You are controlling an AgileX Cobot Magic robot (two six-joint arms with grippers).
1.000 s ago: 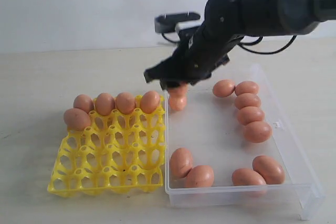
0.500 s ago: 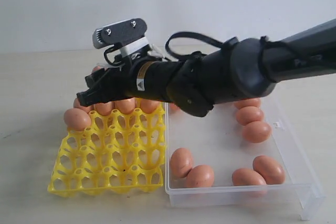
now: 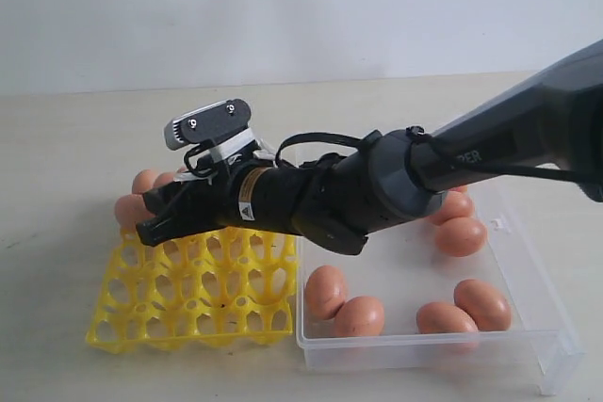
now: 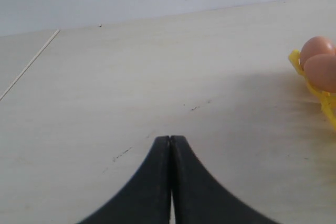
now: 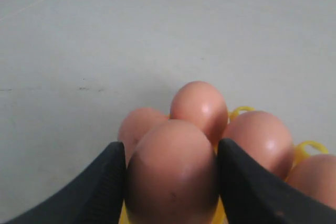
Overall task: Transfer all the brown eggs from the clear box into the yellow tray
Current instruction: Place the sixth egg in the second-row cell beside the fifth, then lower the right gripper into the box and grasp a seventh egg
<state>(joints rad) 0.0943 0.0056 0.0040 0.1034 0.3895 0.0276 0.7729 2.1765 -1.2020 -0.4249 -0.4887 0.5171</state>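
My right gripper (image 3: 155, 221) reaches across from the right, low over the far left part of the yellow tray (image 3: 198, 300). It is shut on a brown egg (image 5: 170, 174), held between both fingers (image 5: 107, 182); the arm hides this egg in the exterior view. Close behind it, four eggs (image 5: 199, 106) sit in the tray's cups, and a few show left of the arm (image 3: 127, 208). Several eggs (image 3: 325, 290) lie in the clear box (image 3: 528, 313). My left gripper (image 4: 170, 140) is shut and empty over bare table, with the tray's corner (image 4: 326, 102) and two eggs (image 4: 321, 72) off to one side.
The tray and the box stand side by side on a pale wooden table (image 3: 57, 138), the box on the right. My right arm (image 3: 377, 190) stretches over the box's far left corner. A white wall rises behind the table.
My right arm has swung left from the box's far left corner with an egg in its fingers. It has come down over the tray's far left cups.
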